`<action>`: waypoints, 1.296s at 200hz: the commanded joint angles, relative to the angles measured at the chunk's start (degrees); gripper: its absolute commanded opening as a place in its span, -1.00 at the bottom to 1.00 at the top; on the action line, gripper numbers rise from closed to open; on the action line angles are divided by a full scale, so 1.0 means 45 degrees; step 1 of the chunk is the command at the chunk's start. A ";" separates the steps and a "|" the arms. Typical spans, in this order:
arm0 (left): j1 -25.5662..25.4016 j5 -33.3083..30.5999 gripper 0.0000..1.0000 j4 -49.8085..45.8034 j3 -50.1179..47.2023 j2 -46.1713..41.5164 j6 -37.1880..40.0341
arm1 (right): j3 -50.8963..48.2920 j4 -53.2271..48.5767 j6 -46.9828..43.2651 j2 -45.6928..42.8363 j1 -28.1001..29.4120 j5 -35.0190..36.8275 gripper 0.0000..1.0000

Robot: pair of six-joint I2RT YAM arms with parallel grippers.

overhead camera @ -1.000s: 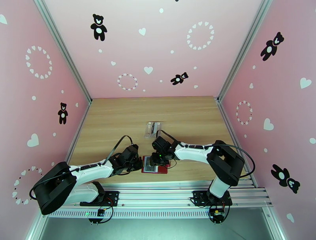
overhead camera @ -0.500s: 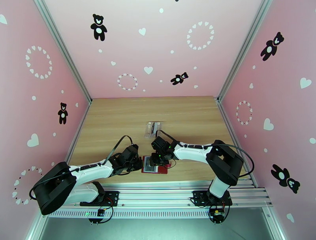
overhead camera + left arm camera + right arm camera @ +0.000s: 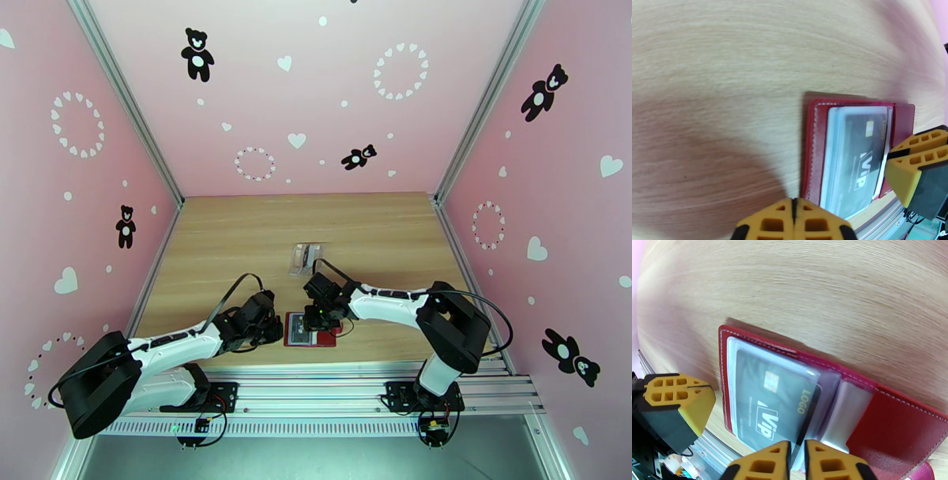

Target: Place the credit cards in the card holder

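Note:
The card holder [image 3: 319, 339] lies open on the table near the front edge, a dark-red wallet [image 3: 900, 425] with clear-grey sleeves. A dark credit card [image 3: 770, 405] marked VIP lies flat in its sleeves, one end sticking out a little toward the right fingers; the same card [image 3: 859, 158] shows from the left wrist. My left gripper [image 3: 792, 219] is shut with nothing in it, just off the wallet's [image 3: 815, 150] left edge. My right gripper [image 3: 798, 461] hovers over the card's end, jaws almost together, only a thin slit between them. In the top view the left gripper [image 3: 272, 328] and right gripper [image 3: 316, 316] flank the wallet.
A clear plastic tray [image 3: 304, 259] sits a short way behind the wallet near the table's middle. The aluminium rail [image 3: 332, 387] runs just in front of the wallet. Pink walls enclose the wooden table [image 3: 237, 237] on three sides.
The right gripper's jaws have narrowed over the wallet. The left arm's elbow has swung lower and to the left, while its gripper stays beside the wallet.

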 commanded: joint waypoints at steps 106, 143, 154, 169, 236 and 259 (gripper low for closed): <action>-0.0117 0.0091 -0.94 -0.0005 0.0196 -0.0020 0.0130 | -0.0002 0.0169 -0.0108 0.0611 -0.0092 0.0128 -0.82; -0.0140 0.0321 -0.91 0.0134 0.0215 -0.0308 0.0100 | -0.0253 0.0364 -0.0079 0.0661 -0.0130 0.0132 -0.83; -0.0168 0.0406 -0.88 0.0189 0.0234 -0.0391 0.0095 | -0.0315 0.0452 -0.0033 0.0660 -0.0143 0.0107 -0.83; -0.0217 0.0551 -0.87 0.0234 0.0273 -0.0486 0.0087 | -0.0340 0.0463 -0.0061 0.0650 -0.0154 0.0126 -0.83; -0.0406 0.0643 -0.79 0.0542 0.0475 -0.0345 0.0026 | -0.0440 0.0540 -0.0085 0.0732 -0.0204 0.0126 -0.84; -0.0450 0.0647 -0.71 0.0619 0.0572 -0.0229 0.0002 | -0.0519 0.0674 -0.0052 0.0757 -0.0208 0.0097 -0.85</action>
